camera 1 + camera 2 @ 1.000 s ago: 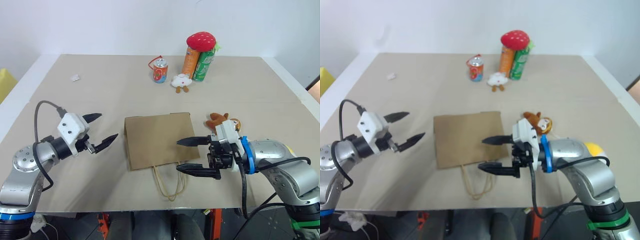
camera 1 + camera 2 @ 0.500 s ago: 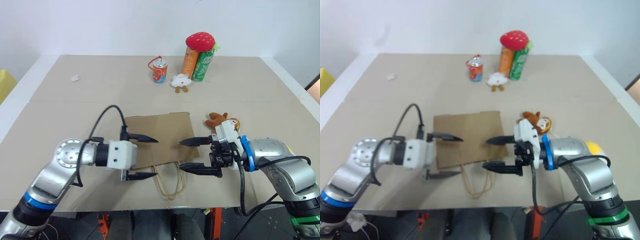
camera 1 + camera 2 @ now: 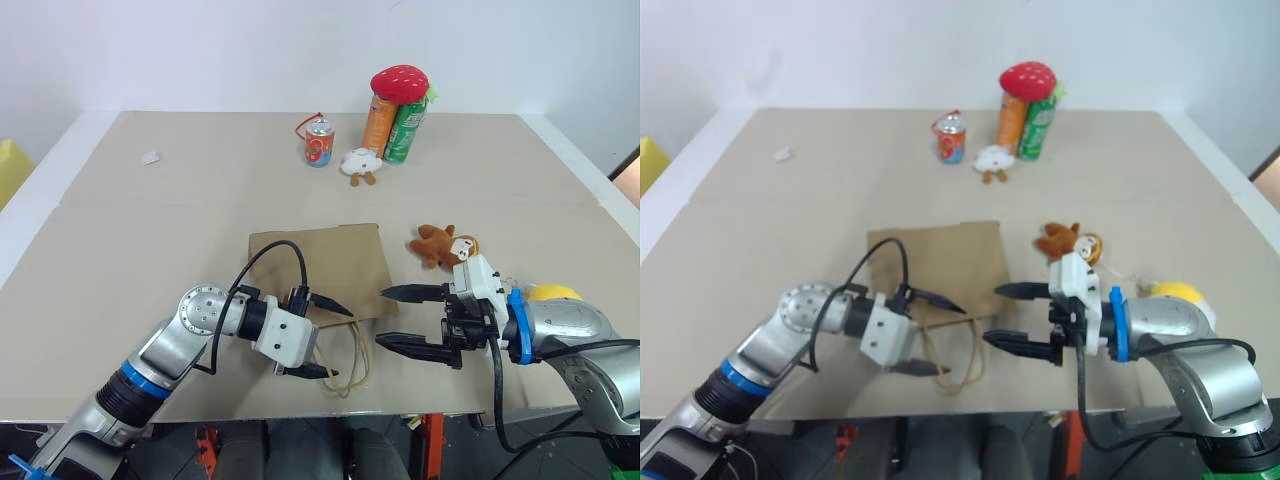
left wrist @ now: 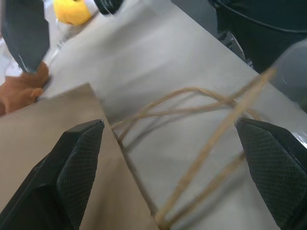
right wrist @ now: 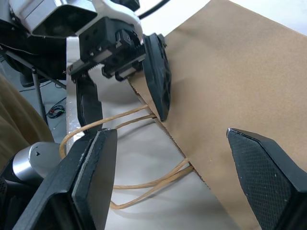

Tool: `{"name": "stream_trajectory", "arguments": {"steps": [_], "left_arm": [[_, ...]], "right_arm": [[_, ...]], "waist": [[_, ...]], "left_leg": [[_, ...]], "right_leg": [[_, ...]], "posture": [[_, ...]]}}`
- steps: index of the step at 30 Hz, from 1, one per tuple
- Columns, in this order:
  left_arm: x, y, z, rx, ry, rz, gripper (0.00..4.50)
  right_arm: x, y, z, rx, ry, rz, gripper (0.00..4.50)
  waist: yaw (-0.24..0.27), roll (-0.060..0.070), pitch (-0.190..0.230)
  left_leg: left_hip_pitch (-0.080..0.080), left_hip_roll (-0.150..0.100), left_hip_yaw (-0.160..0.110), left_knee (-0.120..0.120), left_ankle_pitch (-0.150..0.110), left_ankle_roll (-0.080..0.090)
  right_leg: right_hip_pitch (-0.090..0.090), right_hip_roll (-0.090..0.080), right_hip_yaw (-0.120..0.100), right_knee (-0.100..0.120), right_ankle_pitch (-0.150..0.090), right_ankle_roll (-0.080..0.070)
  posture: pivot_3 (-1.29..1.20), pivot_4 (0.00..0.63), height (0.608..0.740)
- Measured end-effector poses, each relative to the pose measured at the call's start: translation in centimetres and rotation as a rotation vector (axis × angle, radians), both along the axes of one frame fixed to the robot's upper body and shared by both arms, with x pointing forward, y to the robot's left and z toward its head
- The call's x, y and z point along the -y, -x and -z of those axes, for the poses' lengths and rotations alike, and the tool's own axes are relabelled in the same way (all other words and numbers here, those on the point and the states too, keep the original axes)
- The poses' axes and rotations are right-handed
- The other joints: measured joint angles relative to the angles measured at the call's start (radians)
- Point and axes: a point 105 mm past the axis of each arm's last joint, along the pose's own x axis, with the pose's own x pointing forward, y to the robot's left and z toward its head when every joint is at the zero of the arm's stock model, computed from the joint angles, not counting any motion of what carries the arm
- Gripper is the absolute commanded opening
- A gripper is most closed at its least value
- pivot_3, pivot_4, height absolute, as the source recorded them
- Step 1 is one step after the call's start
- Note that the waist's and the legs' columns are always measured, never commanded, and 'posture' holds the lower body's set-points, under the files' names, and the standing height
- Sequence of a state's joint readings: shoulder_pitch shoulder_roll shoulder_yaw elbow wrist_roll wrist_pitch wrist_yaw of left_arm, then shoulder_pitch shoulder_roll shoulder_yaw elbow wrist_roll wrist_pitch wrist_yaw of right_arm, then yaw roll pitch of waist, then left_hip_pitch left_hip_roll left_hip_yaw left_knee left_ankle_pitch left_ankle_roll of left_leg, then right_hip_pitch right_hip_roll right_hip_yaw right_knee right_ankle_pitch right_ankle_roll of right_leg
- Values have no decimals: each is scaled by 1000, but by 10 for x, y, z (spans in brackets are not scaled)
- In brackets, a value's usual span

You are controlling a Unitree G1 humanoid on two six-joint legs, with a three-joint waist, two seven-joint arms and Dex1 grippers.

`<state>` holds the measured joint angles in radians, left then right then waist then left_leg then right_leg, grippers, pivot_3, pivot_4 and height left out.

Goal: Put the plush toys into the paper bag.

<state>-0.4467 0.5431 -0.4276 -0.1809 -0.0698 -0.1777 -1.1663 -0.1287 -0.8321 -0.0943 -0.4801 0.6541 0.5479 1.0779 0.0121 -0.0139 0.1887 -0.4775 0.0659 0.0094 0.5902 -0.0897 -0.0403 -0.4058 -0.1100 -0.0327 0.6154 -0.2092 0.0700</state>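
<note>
Head view: the bag [image 3: 318, 270] lies flat on the worktop [image 3: 200, 200], mouth and handles [image 3: 345, 365] toward the robot. The left gripper [image 3: 325, 338], jaws spread, straddles the handles' base.

Right wrist view: the right gripper [image 5: 168, 177], jaws spread, faces the mouth edge. The monkey [image 3: 440, 243] lies behind it.

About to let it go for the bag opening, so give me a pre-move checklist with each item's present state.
1. Left gripper open: ok, jaws spread around the cord handles.
2. Right gripper open and holding nothing: ok.
3. Paper bag opened up: not ok, it lies flat on the table.
4. Handles gripped: not ok, the jaws are not closed on them.
5. Brown monkey within reach beside the bag: ok.
6. Yellow toy free to pick: cannot tell, the right arm hides most of it.
</note>
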Motion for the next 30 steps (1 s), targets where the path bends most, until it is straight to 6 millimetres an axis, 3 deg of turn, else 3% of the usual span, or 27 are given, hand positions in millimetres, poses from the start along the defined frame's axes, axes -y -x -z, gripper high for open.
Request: {"name": "stream_trajectory", "arguments": {"steps": [4, 5, 7, 8, 10, 11, 14, 19, 24, 25, 26, 28, 30], "left_arm": [[7, -3, -13, -17, 65, 3, 3607], [5, -6, -27, -57, 135, -17, 2981], [5, -6, -31, -64, 148, -21, 2556], [1, -9, -41, -84, 189, -38, 1910], [-7, -15, -49, -146, 235, -82, 1556], [-8, -16, -50, -150, 242, -89, 985], [-10, -21, -56, -187, 287, -124, 32], [-18, -41, -84, -238, 446, -225, 32], [-22, -49, -86, -299, 479, -276, 32], [-22, -49, -86, -300, 479, -276, 0], [-23, -50, -87, -301, 485, -286, 0], [-20, -51, -89, -298, 497, -288, 0], [-20, -52, -90, -295, 505, -290, 0]], "right_arm": [[0, 0, -1, 7, 0, 10, 3960], [1, 0, 1, 2, 2, 13, 3960], [1, 0, 1, 1, 2, 13, 3960], [2, 1, 1, 5, 2, 12, 3960], [4, 2, 1, 19, 6, 13, 3960], [4, 2, 1, 19, 6, 12, 3960], [5, 1, 1, 28, 9, 14, 3960], [10, -4, 4, 44, 22, 44, 3960], [8, -12, 0, 70, -20, 72, 3960], [7, -13, -2, 76, -25, 75, 3558], [-3, -21, -9, 92, -80, 95, 3457], [-10, -25, -12, 87, -119, 100, 2487], [-12, -26, -10, 75, -123, 110, 1846]], "waist": [[0, 0, 0], [0, 0, 0], [0, 0, 0], [0, 0, 0], [0, 0, 0], [0, 0, 0], [0, 0, 0], [0, 0, 0], [0, 0, 0], [-1, 0, 0], [0, 0, 0], [-2, 0, 0], [-2, 0, 0]], "left_leg": [[0, 0, 0, 0, 0, 0], [0, 0, 0, 0, 0, 0], [0, 0, 0, 0, 0, 1], [0, 0, 0, 0, 1, 2], [0, 0, 0, 0, 2, 2], [0, 0, 0, 1, 2, 2], [0, 0, 0, 2, 1, 2], [0, 0, -1, 3, 1, 1], [0, 0, -1, 3, 2, 3], [0, 0, -1, 3, 2, 3], [0, 0, -1, 3, 2, 3], [0, 0, -1, 3, 1, 2], [0, 0, -1, 3, 1, 2]], "right_leg": [[1, 0, 0, 0, 0, 0], [2, 0, 0, 1, 1, 1], [2, 0, 0, 1, 1, 1], [2, 0, 0, 2, 0, 1], [2, 0, 0, 2, 0, 1], [2, 0, 0, 2, 0, 1], [2, 0, 0, 2, 0, 1], [1, 0, 0, 2, 1, 1], [2, 1, 1, 4, 1, 2], [2, 1, 1, 4, 1, 2], [2, 1, 1, 4, 1, 2], [2, 1, 1, 4, 2, 1], [2, 1, 1, 5, 2, 1]], "posture": [[0, 150, 740], [0, 150, 740], [0, 150, 740], [0, 150, 740], [0, 150, 740], [0, 150, 740], [0, 150, 740], [0, 150, 740], [0, 150, 740], [0, 150, 740], [0, 150, 740], [0, 150, 740], [0, 150, 740]]}}
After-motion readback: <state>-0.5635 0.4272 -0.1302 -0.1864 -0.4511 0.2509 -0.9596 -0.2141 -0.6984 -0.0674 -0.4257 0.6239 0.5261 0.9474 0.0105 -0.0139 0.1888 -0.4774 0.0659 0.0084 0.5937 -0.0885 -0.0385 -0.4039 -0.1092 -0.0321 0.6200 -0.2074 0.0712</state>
